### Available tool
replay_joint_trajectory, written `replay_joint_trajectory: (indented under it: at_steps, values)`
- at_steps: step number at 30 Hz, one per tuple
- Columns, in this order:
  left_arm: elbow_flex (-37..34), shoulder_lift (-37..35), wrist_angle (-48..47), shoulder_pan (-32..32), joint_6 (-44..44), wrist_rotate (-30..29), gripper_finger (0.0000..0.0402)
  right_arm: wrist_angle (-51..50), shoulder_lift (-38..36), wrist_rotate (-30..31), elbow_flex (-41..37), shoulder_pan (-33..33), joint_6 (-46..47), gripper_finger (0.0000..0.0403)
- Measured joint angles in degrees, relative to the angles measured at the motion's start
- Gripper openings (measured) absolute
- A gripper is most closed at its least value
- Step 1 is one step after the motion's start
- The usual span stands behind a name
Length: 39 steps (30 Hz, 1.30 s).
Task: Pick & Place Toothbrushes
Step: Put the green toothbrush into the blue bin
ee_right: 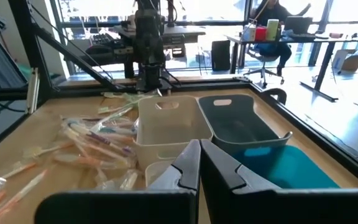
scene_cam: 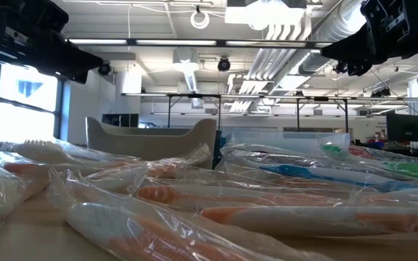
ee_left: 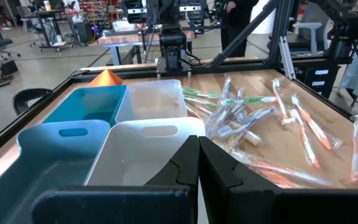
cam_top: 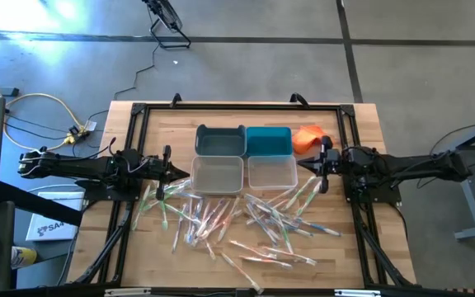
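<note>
Many toothbrushes in clear wrappers lie scattered flat on the near half of the wooden table; they also show in the low view and in both wrist views. My left gripper hovers shut at the left, level, pointing at the bins, above the left end of the pile. My right gripper hovers shut at the right, level, facing the left one across the bins. In the wrist views each pair of fingers stands closed with nothing between.
Four small bins stand together mid-table: grey-blue and teal at the far side, two whitish ones nearer. An orange cloth lies beside the teal bin. A black frame borders the table.
</note>
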Motion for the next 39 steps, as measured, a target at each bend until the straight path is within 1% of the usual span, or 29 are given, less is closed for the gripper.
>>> replay_joint_trajectory:
  at_steps: [8,12,16,20,23,32,39]
  values:
    - [0.0,0.0,-0.1,0.0,-0.1,0.0,0.0000,-3.4,-3.0,-0.2,0.0,0.0,1.4,0.0004]
    - [0.0,0.0,-0.1,0.0,-0.2,0.0,0.0000,-3.9,-3.1,-0.4,0.0,0.0,2.5,0.0004]
    - [0.0,0.0,-0.1,0.0,-0.2,0.0,0.0000,-4.0,-3.1,-2.9,0.0,0.0,2.8,0.0003]
    - [0.0,0.0,-0.1,0.0,-0.3,0.0,0.0000,-4.0,-3.1,-2.7,0.0,0.0,2.7,0.0004]
    - [0.0,0.0,-0.1,0.0,-0.3,0.0,0.0000,-2.5,-3.1,-2.6,-1.3,0.0,2.5,0.0003]
    - [0.0,0.0,-0.1,0.0,-0.3,0.0,0.0000,9.5,-3.1,-2.6,-8.1,0.0,2.6,0.0004]
    - [0.0,0.0,-0.1,0.0,-0.4,0.0,0.0000,10.0,-3.2,-2.6,-8.5,0.0,2.3,0.0004]
